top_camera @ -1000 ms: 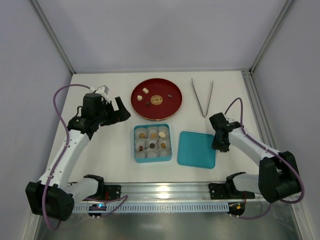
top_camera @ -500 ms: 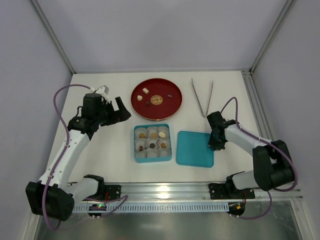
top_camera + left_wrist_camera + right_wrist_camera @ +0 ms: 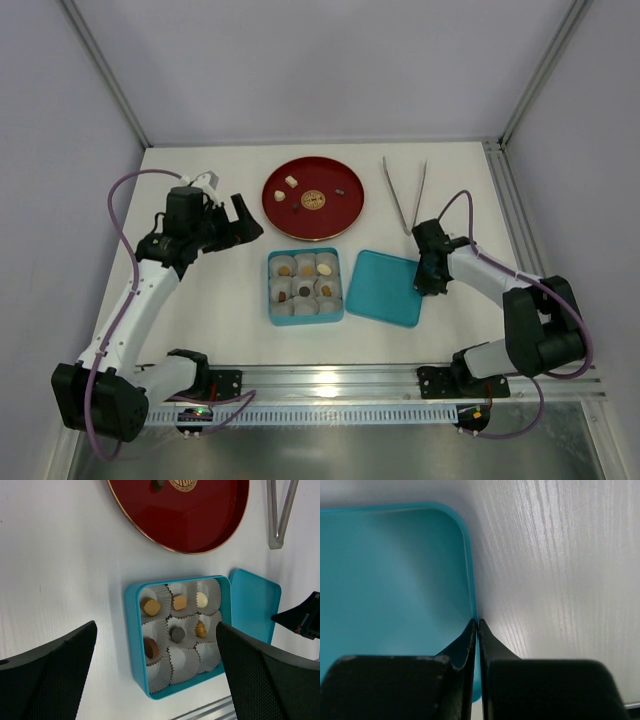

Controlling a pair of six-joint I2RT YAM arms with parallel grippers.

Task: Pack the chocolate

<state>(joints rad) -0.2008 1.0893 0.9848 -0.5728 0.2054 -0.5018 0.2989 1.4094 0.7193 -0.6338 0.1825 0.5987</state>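
The teal box (image 3: 272, 290) holds paper cups in a three-by-three grid, several with chocolate pieces (image 3: 305, 290) in them. In the left wrist view the box (image 3: 131, 630) shows tan, cream and dark pieces (image 3: 176, 634). More chocolate pieces (image 3: 291, 181) lie on the red plate (image 3: 335, 210). My right gripper (image 3: 428, 278) is shut on the right edge of the teal lid (image 3: 385, 287), with the rim pinched between the jaws (image 3: 477, 622). My left gripper (image 3: 240, 218) is open and empty, above the table left of the plate, looking down on the box (image 3: 156, 625).
Metal tongs (image 3: 404, 192) lie at the back right, beside the plate. The lid (image 3: 255, 605) sits tilted just right of the box, nearly touching it. The arm bases and a metal rail (image 3: 330, 385) run along the near edge.
My right gripper has moved left and back with the lid's edge in its jaws. The lid has turned and slid closer to the box. The left arm has barely moved.
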